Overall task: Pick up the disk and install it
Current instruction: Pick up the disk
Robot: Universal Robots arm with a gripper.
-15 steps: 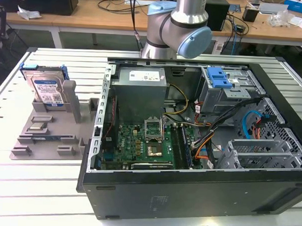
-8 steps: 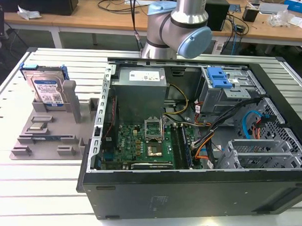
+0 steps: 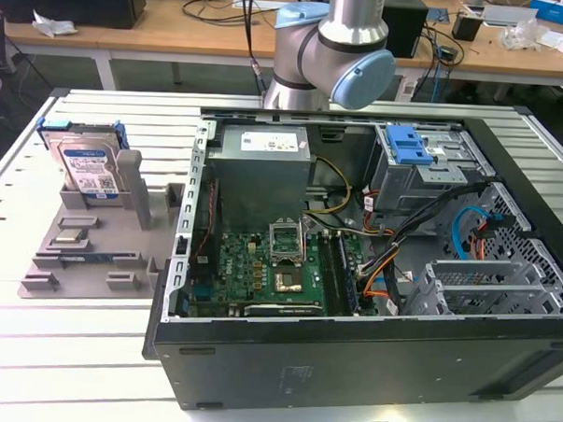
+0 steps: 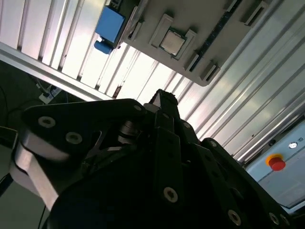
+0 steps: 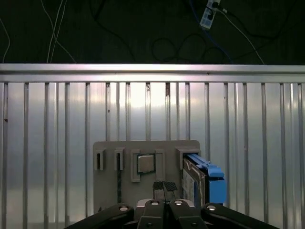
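The disk (image 3: 87,162) stands on edge in a slot of a grey fixture plate (image 3: 79,254) at the exterior view's left, its blue-and-white label facing out and blue rails along its sides. The arm (image 3: 333,47) rises behind the open computer case (image 3: 350,363), well away from the disk. In the first wrist view the gripper (image 5: 164,187) hangs high above the plate (image 5: 108,191), its fingertips together with nothing between them, and the disk (image 5: 202,181) lies just to one side. In the second wrist view the gripper (image 4: 163,98) points at the plate (image 4: 228,33), near the disk's blue rail (image 4: 110,25).
Inside the case sit a grey power supply box (image 3: 263,168), a motherboard (image 3: 260,271) and a metal drive cage with a blue latch (image 3: 411,144). A processor chip (image 5: 145,163) rests on the fixture plate. A red stop button (image 4: 277,163) sits at the slatted table's edge.
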